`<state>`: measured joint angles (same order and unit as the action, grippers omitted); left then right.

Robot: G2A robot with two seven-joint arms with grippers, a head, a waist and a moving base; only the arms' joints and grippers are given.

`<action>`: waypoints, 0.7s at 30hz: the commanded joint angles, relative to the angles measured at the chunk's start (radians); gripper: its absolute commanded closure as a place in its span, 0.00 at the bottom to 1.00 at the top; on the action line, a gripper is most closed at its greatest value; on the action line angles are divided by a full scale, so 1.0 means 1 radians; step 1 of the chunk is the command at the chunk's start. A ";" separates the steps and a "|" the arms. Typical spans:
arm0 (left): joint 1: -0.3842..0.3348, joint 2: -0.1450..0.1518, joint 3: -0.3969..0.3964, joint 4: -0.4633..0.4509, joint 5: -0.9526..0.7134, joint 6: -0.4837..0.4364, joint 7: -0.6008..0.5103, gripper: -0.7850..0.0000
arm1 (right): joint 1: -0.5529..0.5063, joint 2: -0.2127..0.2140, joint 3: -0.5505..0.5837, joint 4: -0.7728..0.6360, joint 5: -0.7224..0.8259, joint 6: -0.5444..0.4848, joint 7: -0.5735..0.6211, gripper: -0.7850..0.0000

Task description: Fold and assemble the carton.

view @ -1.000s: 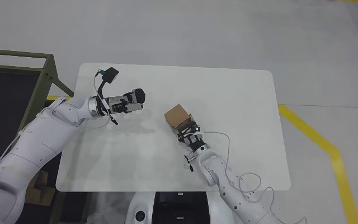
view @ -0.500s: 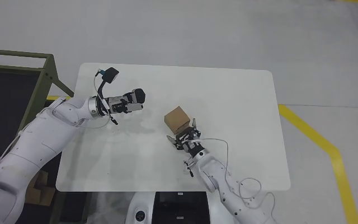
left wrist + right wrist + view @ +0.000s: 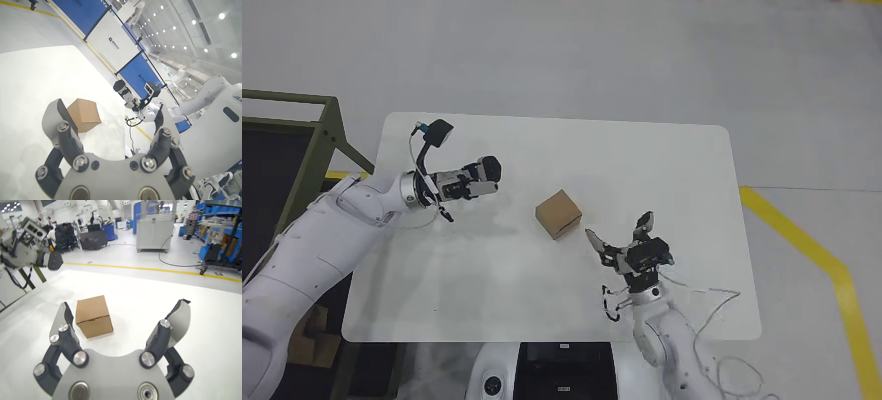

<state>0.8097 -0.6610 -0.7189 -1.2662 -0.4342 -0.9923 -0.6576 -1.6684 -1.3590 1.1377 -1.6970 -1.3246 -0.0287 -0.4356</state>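
Observation:
The brown carton [image 3: 558, 212] stands closed on the white table [image 3: 662, 160], near its middle. My right gripper [image 3: 618, 232] hovers open to the right of it and a little nearer the front edge, not touching it. In the right wrist view the carton [image 3: 93, 315] sits just beyond one finger of the open right gripper [image 3: 123, 304]. My left gripper [image 3: 487, 170] hangs to the left of the carton, well apart from it. The left wrist view has the left gripper [image 3: 111, 108] open and empty, with the carton [image 3: 85, 115] beyond it.
A dark green rack [image 3: 302, 130] stands off the table's left edge. A yellow floor line [image 3: 802, 240] runs to the right of the table. The white tabletop around the carton is bare.
My right gripper has let go of the carton, opened, and drawn back to the right and toward the front edge. The carton stays in place. The left arm has not moved.

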 commanded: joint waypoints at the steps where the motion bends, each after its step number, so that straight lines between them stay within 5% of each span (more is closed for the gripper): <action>1: 0.021 -0.001 -0.015 0.003 0.021 -0.014 0.042 0.00 | -0.028 0.005 0.047 -0.017 0.065 -0.020 -0.032 0.00; 8: 0.090 -0.009 -0.075 -0.016 0.247 0.106 0.276 0.00 | -0.068 0.014 0.159 -0.039 0.212 -0.065 -0.064 0.00; 17: 0.281 -0.004 -0.173 -0.195 0.731 0.487 0.766 0.00 | -0.067 0.018 0.188 -0.060 0.219 -0.075 -0.032 0.00; 21: 0.363 -0.003 -0.198 -0.273 0.861 0.635 0.896 0.00 | -0.057 0.018 0.187 -0.061 0.217 -0.078 -0.008 0.00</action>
<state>1.1517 -0.6639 -0.9120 -1.5231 0.3919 -0.3974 0.2041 -1.7276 -1.3412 1.3242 -1.7583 -1.1078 -0.1048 -0.4500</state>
